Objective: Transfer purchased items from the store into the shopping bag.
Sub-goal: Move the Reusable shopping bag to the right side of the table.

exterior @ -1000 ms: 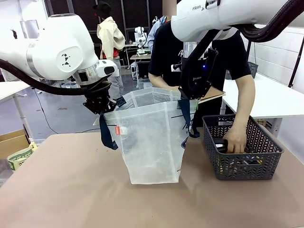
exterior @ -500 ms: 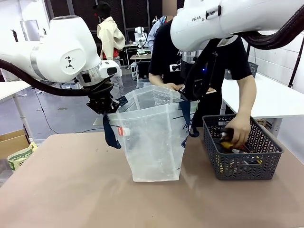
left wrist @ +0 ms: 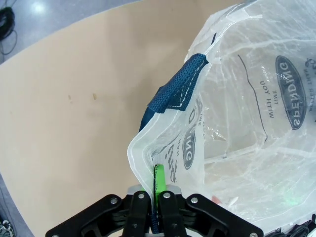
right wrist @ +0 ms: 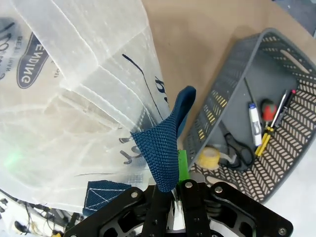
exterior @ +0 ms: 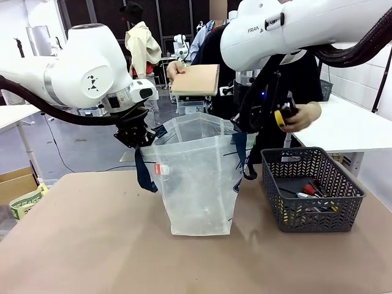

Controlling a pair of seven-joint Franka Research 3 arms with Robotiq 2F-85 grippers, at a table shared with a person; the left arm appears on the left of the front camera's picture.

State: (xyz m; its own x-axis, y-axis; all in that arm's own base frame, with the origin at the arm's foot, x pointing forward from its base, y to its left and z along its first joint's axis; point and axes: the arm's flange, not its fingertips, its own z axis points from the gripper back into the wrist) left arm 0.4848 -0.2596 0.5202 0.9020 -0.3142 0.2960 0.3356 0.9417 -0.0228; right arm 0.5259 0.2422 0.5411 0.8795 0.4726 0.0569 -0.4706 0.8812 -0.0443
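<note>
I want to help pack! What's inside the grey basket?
Inside the grey basket: black scissors, a yellowish tape roll, a red-handled screwdriver, a white pen-like thing and a thin yellow-and-black tool.

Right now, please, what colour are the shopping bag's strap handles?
Navy blue strap handles, best seen in right wrist view.

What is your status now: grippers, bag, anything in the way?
Left gripper, right gripper shut on shopping bag straps, mouth open. Person holds brown flat pack above it, yellow item in other hand. Nothing in the way.
</note>
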